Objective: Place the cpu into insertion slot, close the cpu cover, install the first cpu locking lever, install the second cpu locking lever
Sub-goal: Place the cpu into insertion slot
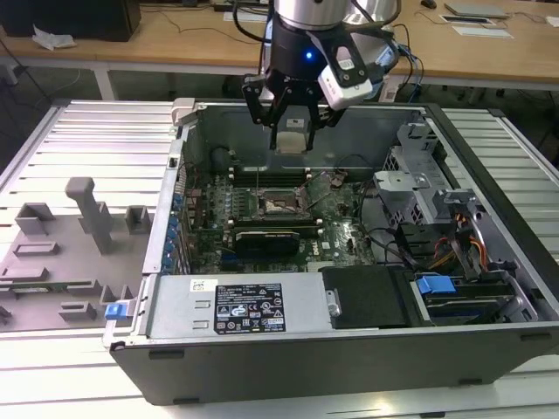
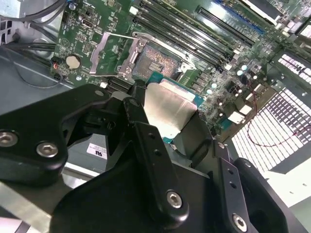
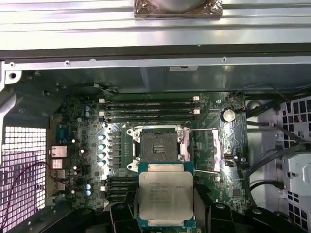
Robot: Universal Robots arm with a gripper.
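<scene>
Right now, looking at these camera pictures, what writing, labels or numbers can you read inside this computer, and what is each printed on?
Nothing reads clearly enough to quote.
Black label on the grey metal box: print too small.
Small white sticker beside it: too small.
The cpu, on its metal top: several printed lines, blurred.
Pale sticker on the case wall: too small.

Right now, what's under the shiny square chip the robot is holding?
The cpu hangs in the gripper over the green motherboard; the open insertion slot lies just beside it. The board straight beneath it is covered.
</scene>
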